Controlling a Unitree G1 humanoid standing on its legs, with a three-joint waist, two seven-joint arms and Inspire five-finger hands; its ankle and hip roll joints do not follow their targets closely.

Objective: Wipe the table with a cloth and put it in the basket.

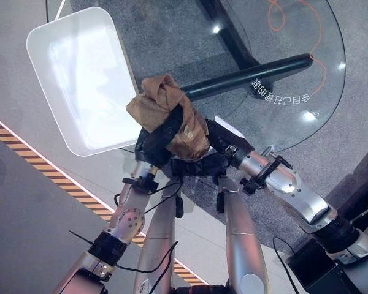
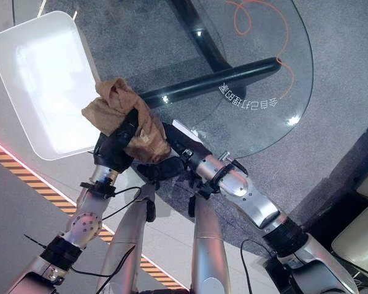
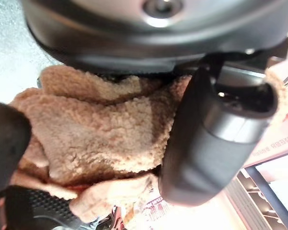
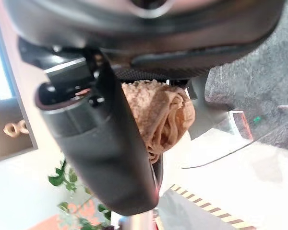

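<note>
Fingers (image 1: 175, 125) curled round brown cloth (image 1: 162, 98)

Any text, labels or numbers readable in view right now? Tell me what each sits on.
White print on the glass table: one short line of characters, upside down from the head camera, reading 会自己打理的家.
Small print on a pink surface behind the cloth, left wrist view: too blurred to read.
Basket and cloth: no text visible.
</note>
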